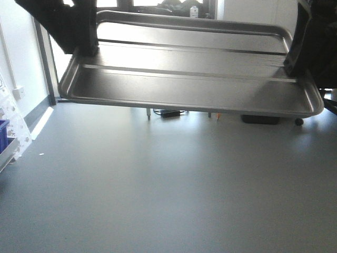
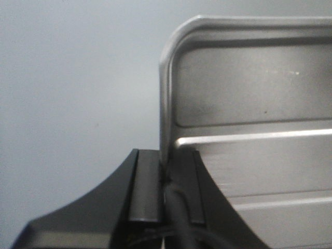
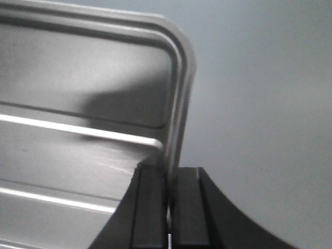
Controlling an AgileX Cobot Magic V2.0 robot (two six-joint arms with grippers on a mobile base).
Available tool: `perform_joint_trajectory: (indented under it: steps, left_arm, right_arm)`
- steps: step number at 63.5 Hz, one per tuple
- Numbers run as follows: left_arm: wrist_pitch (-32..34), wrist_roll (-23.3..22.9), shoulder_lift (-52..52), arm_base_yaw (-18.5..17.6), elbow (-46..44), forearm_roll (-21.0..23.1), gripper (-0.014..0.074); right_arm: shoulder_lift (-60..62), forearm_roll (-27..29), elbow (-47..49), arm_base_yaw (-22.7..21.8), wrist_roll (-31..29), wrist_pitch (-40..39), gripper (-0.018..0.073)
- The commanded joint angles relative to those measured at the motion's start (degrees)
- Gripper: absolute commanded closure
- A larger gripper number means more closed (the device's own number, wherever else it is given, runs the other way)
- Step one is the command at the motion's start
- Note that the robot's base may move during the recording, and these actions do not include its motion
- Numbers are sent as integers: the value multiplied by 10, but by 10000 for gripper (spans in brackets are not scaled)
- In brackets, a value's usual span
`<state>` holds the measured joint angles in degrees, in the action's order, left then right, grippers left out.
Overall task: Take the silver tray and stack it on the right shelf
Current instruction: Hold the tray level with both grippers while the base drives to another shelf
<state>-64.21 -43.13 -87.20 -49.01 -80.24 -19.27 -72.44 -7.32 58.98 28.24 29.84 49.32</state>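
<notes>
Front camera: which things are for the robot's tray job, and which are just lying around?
For the job: silver tray, held above the floor; left gripper and right gripper, each shut on one end's rim. The shelf is not in view.
Just lying about: dark box on the floor; blue bin at the left edge; wall socket.

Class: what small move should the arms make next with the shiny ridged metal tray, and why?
Probably keep both grips shut and carry the shiny rectangular silver tray level, turning to find the shelf. The left gripper and right gripper each clamp a short rim, the tray hangs over grey floor, and no shelf shows.
</notes>
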Motion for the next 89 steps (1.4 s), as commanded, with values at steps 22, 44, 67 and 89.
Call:
perform_joint_trajectory:
  steps: [22,44,67,89]
  left_arm:
    - [-2,7,21,-2,-19,-25,689]
    - [-2,7,21,-2,-19,-24,689]
    - [-2,7,21,-2,-19,-24,689]
    - [-2,7,21,-2,-19,-24,689]
  right_arm:
    - [18,-23,22,-1,-12,-27,503]
    - [18,-23,22,-1,-12,-27,503]
    - [18,-23,22,-1,-12,-28,503]
    - [18,-23,22,-1,-12,-28,503]
